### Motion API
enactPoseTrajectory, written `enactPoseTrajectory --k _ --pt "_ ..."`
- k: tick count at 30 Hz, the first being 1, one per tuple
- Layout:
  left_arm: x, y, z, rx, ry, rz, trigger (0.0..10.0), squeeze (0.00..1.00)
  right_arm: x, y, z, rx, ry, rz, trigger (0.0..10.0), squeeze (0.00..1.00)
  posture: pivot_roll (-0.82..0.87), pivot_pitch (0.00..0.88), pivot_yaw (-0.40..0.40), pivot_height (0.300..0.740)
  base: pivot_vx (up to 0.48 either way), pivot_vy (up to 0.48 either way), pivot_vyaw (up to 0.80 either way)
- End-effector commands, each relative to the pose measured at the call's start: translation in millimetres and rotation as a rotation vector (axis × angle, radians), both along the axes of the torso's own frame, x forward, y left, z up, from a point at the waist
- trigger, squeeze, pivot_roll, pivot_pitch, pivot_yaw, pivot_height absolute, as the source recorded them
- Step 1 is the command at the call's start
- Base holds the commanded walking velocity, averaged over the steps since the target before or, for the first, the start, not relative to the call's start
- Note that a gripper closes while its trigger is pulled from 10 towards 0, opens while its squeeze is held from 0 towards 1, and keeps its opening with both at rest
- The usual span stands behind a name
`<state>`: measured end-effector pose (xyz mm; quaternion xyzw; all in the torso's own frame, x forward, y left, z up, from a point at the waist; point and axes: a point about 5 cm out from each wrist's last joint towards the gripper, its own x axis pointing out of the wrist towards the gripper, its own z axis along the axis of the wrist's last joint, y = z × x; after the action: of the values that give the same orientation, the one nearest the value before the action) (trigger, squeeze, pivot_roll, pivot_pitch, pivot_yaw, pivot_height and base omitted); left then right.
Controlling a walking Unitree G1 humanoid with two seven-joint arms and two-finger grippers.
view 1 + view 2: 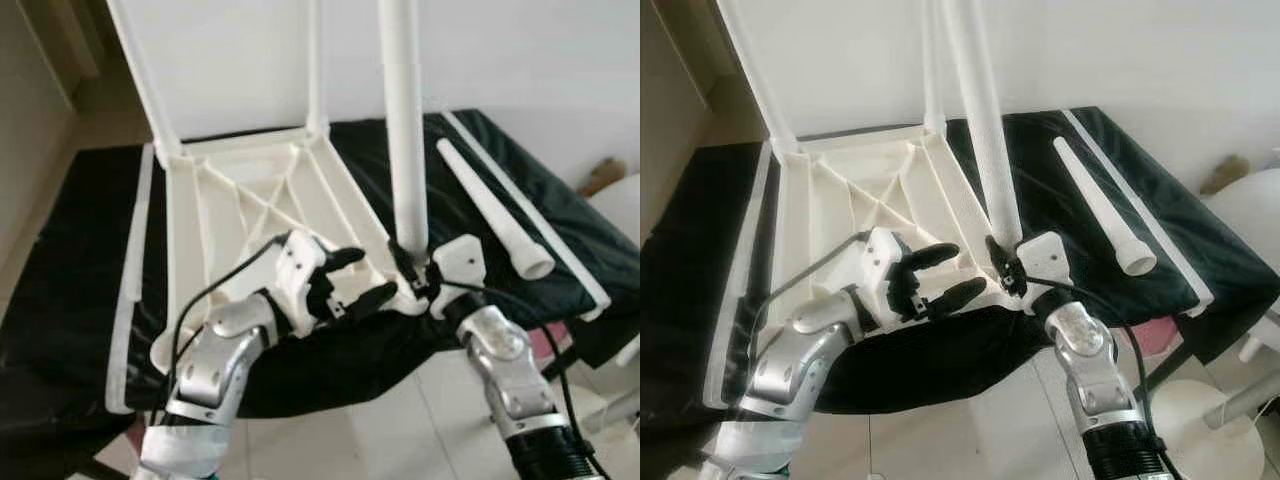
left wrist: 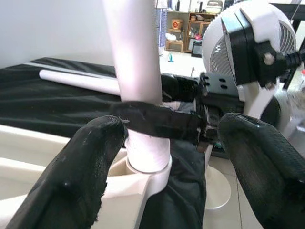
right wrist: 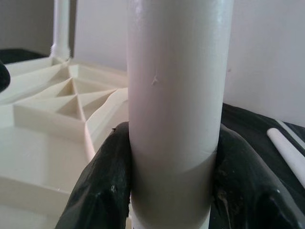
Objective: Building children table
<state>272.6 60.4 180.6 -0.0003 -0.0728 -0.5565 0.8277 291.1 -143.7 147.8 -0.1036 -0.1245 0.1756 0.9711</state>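
Note:
A white plastic tabletop (image 1: 250,200) lies upside down on a black cloth, its ribbed underside facing up. A white table leg (image 1: 405,130) stands upright in the near right corner socket. My right gripper (image 1: 415,272) is shut on the leg's base, a black finger (image 3: 102,186) pressed to each side of the leg (image 3: 174,105). My left gripper (image 1: 355,282) is open just left of that corner, and its fingers (image 2: 71,181) point toward the leg (image 2: 138,81) without touching it. Another leg (image 1: 314,60) stands at the far corner. A loose leg (image 1: 495,215) lies on the cloth to the right.
A white wall stands behind the tabletop. White strips (image 1: 135,270) lie along the cloth's left and right edges (image 1: 530,215). A white fan (image 2: 252,52) stands on the tiled floor to the right, near the cloth's edge.

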Motion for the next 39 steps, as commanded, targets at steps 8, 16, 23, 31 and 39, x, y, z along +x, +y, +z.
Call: enactPoseTrajectory --k 8,16,23,31,39 --pt "4.9 5.7 6 -0.01 -0.005 0.103 10.0 0.0 -7.8 -14.8 -29 0.133 0.1 -0.061 10.0 0.0 0.03 0.0 0.008 0.74 0.0 0.0 0.0" --pt "5.1 7.3 8 -0.011 -0.007 0.108 10.0 0.0 -8.5 -24.4 -34 0.198 0.099 -0.108 10.0 0.0 0.04 0.0 0.011 0.74 0.0 0.0 0.0" --pt "4.0 8.0 9 -0.01 -0.006 0.104 10.0 0.0 -8.1 -30.6 -44 0.209 0.146 -0.157 10.0 0.0 0.04 0.0 0.018 0.74 0.0 0.0 0.0" --pt "4.1 8.2 9 -0.009 -0.005 0.103 10.0 0.0 -3.0 -27.2 -49 0.236 0.218 -0.148 10.0 0.0 0.04 0.0 0.02 0.74 0.0 0.0 0.0" --pt "4.3 8.9 10 -0.01 -0.005 0.107 10.0 0.0 3.8 -24.1 -49 0.253 0.287 -0.166 10.0 0.0 0.04 0.001 0.016 0.74 0.0 0.0 0.0"
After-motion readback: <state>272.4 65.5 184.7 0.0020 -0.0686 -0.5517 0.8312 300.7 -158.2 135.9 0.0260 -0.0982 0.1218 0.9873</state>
